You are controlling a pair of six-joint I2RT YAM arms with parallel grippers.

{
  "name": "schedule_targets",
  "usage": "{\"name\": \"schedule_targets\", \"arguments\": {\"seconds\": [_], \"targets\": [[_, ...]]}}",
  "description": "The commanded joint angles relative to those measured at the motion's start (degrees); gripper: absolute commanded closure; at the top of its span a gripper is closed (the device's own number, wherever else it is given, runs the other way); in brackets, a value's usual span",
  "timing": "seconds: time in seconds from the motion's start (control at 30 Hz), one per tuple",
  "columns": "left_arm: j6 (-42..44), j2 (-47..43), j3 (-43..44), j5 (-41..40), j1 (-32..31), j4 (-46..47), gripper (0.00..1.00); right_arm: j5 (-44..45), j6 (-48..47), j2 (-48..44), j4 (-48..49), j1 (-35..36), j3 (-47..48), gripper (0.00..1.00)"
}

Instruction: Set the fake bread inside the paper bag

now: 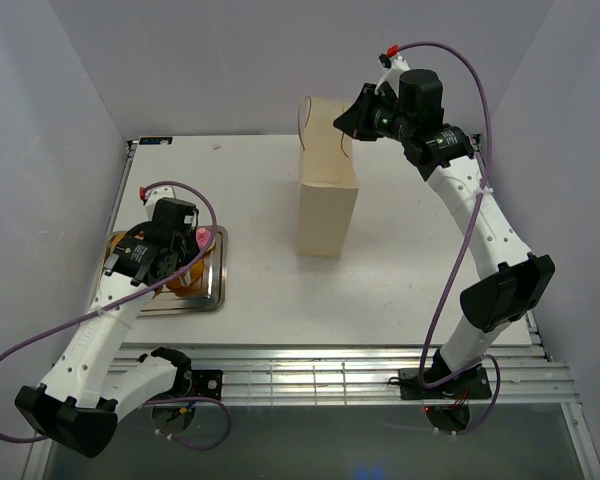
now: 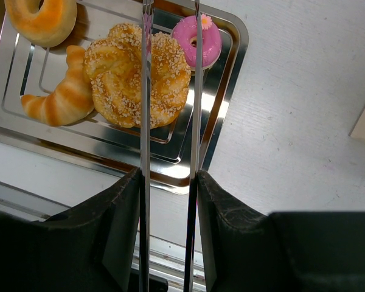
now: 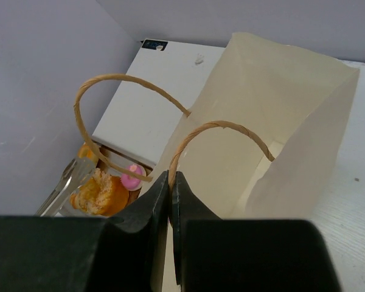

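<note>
The paper bag (image 1: 327,215) stands upright mid-table with its mouth open, and shows in the right wrist view (image 3: 274,91). My right gripper (image 1: 348,122) is shut on its string handle (image 3: 219,126), jaws pressed together (image 3: 170,182). The fake bread lies on the silver tray (image 2: 225,109): a seeded bun (image 2: 118,79), a croissant (image 2: 61,100) and an orange ring (image 2: 42,18). My left gripper (image 2: 169,182) holds long metal tweezers (image 2: 146,121) whose arms reach over the seeded bun. Their tips are out of view.
A pink doughnut (image 2: 207,39) lies at the tray's corner nearest the bag. The tray (image 1: 216,290) sits at the table's left front, close to the left wall. Walls enclose the table at the left, back and right.
</note>
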Motion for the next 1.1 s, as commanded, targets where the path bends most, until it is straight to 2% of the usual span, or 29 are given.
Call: {"name": "schedule_targets", "arguments": {"seconds": [0.0, 0.73, 1.07], "targets": [[-0.38, -0.39, -0.22, -1.51, 0.27, 1.05, 0.50, -6.34, -1.55, -1.30, 2.52, -0.11, 2.15, 0.92], [-0.64, 4.44, -1.45, -1.69, 0.36, 1.93, 0.49, -5.38, -2.60, -4.55, 3.14, -0.20, -2.33, 0.92], [-2.48, 2.25, -1.10, 0.41, 0.36, -0.97, 0.48, -5.47, -2.69, -4.55, 3.32, -0.28, -3.12, 0.92]]}}
